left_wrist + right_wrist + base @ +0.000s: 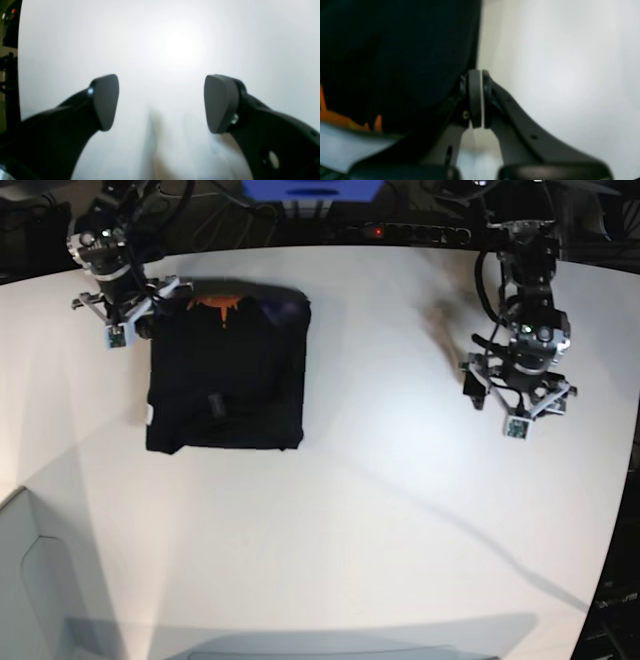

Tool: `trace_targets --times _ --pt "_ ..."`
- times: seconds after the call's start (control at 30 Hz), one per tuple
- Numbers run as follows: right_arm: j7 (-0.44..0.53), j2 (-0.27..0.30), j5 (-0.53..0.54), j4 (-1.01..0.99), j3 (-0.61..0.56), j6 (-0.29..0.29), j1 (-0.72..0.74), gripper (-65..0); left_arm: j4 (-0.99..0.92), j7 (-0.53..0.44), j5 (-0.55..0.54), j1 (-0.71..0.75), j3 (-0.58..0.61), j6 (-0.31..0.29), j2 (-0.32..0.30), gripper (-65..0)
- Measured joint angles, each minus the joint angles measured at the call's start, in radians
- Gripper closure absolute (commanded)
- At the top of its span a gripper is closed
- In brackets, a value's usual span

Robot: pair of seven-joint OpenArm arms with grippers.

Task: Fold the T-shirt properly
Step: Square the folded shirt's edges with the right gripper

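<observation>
The black T-shirt (225, 380) lies as a folded, roughly square bundle on the left part of the white table (380, 510), with an orange patch (215, 303) showing at its far edge. My right gripper (140, 315) sits at the bundle's far left corner. In the right wrist view my right gripper (479, 97) is shut, pads together with only a thin light slit between them, and the T-shirt (395, 50) lies just beside it. My left gripper (161, 100) is wide open over bare table, empty; in the base view the left gripper (518, 385) is far right of the shirt.
A power strip with cables (420, 230) and a blue object (310, 190) sit beyond the table's far edge. A pale grey panel (30, 580) stands at the front left corner. The table edge curves along the right side (625, 510).
</observation>
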Motion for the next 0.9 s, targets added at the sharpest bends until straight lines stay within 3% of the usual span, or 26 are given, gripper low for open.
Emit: trace_targets --times 0.23,0.37,0.43,0.6,0.73,0.9 --pt "0.000 -0.003 0.001 0.000 -0.014 0.000 -0.015 0.0 0.034 0.000 0.000 0.073 0.000 0.000 0.001 -50.8" --pt "0.000 -0.004 0.006 0.000 0.091 0.001 0.014 0.0 0.092 0.000 0.000 0.136 0.000 0.002 0.003 -50.1" --pt "0.004 -0.002 0.008 0.000 0.151 0.000 0.027 0.0 0.140 -0.001 0.000 0.182 0.000 0.001 0.003 -44.9" --pt "0.000 -0.002 0.000 0.040 0.195 0.001 -0.009 0.0 0.214 0.000 -0.002 0.303 0.000 -0.004 0.005 -23.0" --pt "-0.011 -0.004 0.117 0.090 0.192 0.001 -0.041 0.0 0.225 -0.012 0.000 0.350 -0.008 -0.002 0.024 -21.8" --pt "-0.007 -0.003 0.263 0.100 0.174 0.000 -0.037 0.0 0.225 -0.002 0.007 0.406 -0.113 0.000 0.090 -18.4"
